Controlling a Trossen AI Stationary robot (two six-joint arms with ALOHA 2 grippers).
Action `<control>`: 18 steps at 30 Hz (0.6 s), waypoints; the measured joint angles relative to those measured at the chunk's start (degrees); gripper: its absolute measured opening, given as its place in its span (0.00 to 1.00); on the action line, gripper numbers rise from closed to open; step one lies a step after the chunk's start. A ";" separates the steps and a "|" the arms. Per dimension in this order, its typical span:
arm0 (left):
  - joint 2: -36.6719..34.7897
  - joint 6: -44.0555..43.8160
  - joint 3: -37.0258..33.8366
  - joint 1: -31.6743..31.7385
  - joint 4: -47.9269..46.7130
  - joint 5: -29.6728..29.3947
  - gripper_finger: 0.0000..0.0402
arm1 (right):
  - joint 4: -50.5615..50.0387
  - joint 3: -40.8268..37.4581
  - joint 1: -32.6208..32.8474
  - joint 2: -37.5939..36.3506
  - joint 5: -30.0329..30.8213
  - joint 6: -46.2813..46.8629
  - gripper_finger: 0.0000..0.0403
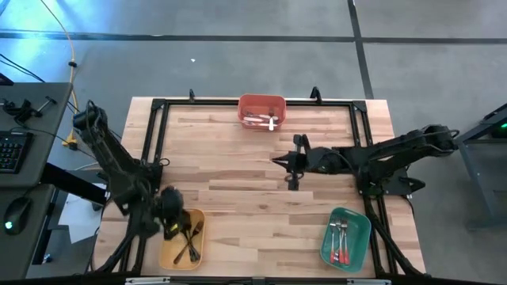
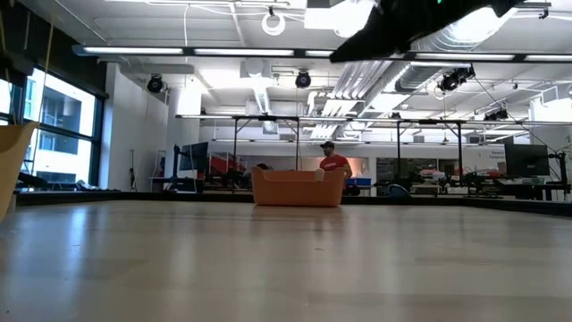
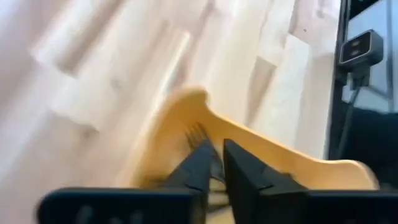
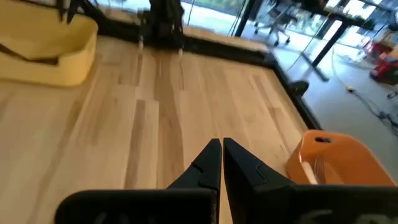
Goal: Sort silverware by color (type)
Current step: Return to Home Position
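Note:
The silverware lies sorted in three bins. Black-handled pieces point(image 1: 188, 235) sit in the yellow bin point(image 1: 168, 255), white-handled ones point(image 1: 261, 120) in the red bin point(image 1: 261, 101), and red-handled ones point(image 1: 341, 237) in the green bin point(image 1: 360, 229). My left gripper point(image 1: 169, 222) hangs over the yellow bin's left part, shut, with a fork head point(image 3: 198, 133) just past its fingertips. My right gripper point(image 1: 289, 162) point(image 4: 221, 144) is shut on nothing above the table's middle. My left gripper point(image 3: 219, 148) holds nothing, and a fork lies beyond the fingertips in the yellow bin point(image 3: 292, 163). The fingers come from above, slanting down. The fingers hide part of the fork, and the picture is blurred.
Bare wood spreads between the three bins point(image 1: 253, 206). A black frame rail point(image 1: 238, 103) runs around the tabletop. In the low view the red bin point(image 2: 298, 188) stands far off and the yellow bin point(image 2: 12, 165) at the left edge. A person in a red shirt point(image 2: 334, 162) is in the room behind.

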 joint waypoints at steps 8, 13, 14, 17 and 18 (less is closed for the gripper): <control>-17.41 38.26 -11.62 18.24 17.76 6.62 0.00 | 15.06 -8.06 -11.45 1.84 -16.48 -3.65 0.00; -24.21 59.43 -17.77 34.09 32.00 18.06 0.00 | 26.05 -16.16 -16.65 -0.19 -20.01 -3.26 0.00; -24.83 62.48 -18.63 37.36 34.51 20.74 0.00 | 27.18 -17.72 -17.45 -1.05 -20.56 -2.78 0.00; -25.87 68.94 -20.89 46.69 40.85 29.21 0.00 | 29.55 -22.05 -19.20 -4.48 -20.85 -1.58 0.00; -25.89 70.42 -21.59 49.42 42.85 31.75 0.00 | 29.65 -23.36 -19.57 -5.96 -20.86 -1.18 0.00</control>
